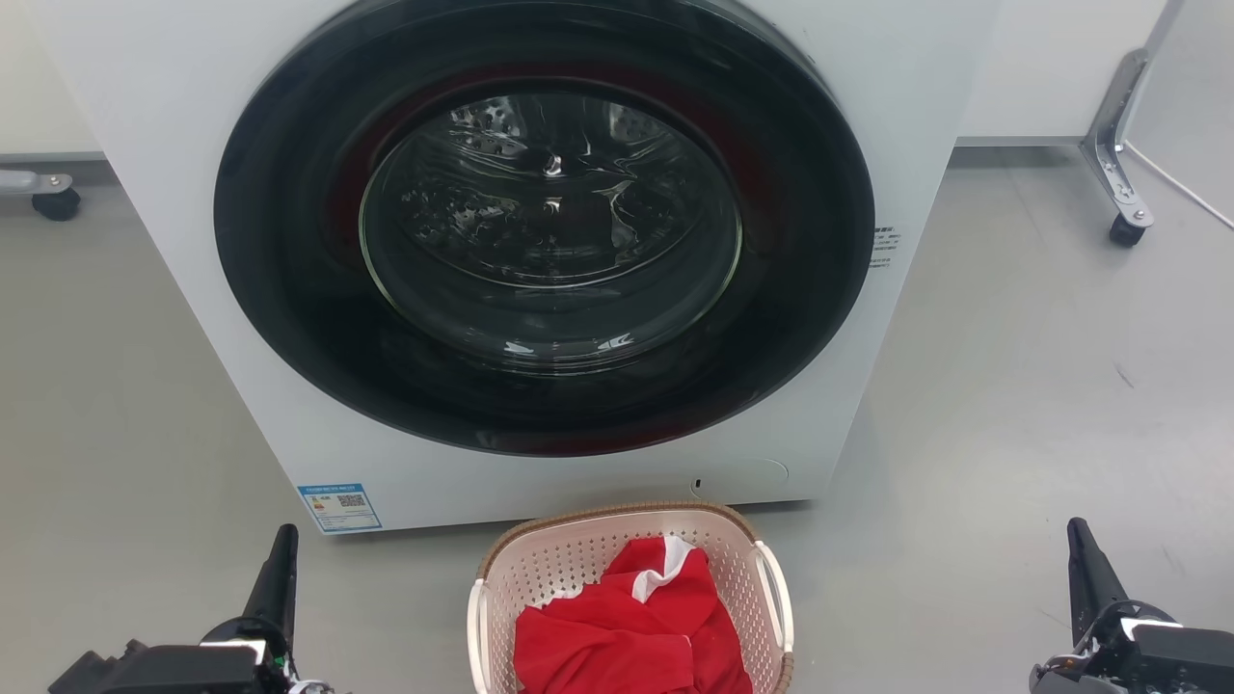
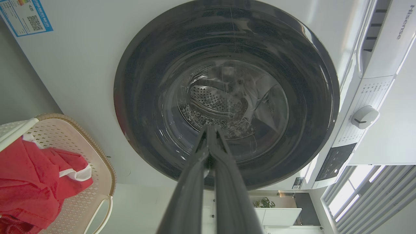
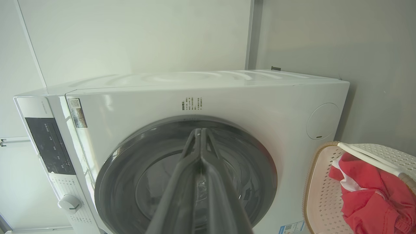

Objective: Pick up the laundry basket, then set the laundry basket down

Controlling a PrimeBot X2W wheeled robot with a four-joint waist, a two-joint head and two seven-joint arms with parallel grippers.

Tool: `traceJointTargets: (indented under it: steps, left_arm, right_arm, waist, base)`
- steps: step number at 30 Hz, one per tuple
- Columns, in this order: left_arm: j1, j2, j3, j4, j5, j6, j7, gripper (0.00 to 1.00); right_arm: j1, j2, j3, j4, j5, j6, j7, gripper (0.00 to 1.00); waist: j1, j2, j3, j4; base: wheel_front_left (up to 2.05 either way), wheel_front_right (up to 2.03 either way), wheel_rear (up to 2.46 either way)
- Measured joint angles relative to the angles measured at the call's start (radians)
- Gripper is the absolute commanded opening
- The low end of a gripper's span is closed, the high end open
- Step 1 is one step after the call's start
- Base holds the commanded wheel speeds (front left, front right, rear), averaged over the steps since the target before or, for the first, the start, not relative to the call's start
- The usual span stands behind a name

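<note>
The laundry basket (image 1: 569, 559) stands on the grey floor just in front of the washing machine, at the bottom middle of the head view. It is cream-pink and perforated, with a brown woven-look rim and white side handles, and red cloth with white trim (image 1: 627, 636) lies in it. The left wrist view has the laundry basket (image 2: 81, 149) at its lower left, and the right wrist view has the laundry basket (image 3: 325, 195) at its lower right. My left gripper (image 1: 284, 535) is shut and well left of the basket. Far to the basket's right, my right gripper (image 1: 1077, 528) is shut too. Both hold nothing.
A big white washing machine (image 1: 174, 106) with a round dark glass door (image 1: 545, 226), closed, rises right behind the basket. A metal leg on a caster (image 1: 1123, 226) stands at the back right, another caster (image 1: 53, 202) at the back left. Grey floor (image 1: 1022, 405) lies on both sides.
</note>
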Motion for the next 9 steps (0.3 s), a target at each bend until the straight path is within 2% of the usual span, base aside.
traceJointTargets:
  steps: [9]
  left_arm:
    - [0.000,0.000,0.000,0.000,0.000,0.000,0.000,0.00]
  right_arm:
    - [0.000,0.000,0.000,0.000,0.000,0.000,0.000,0.00]
  waist:
    - [0.0000,0.0000,0.000,0.000]
  base:
    - [0.00,0.00,0.00]
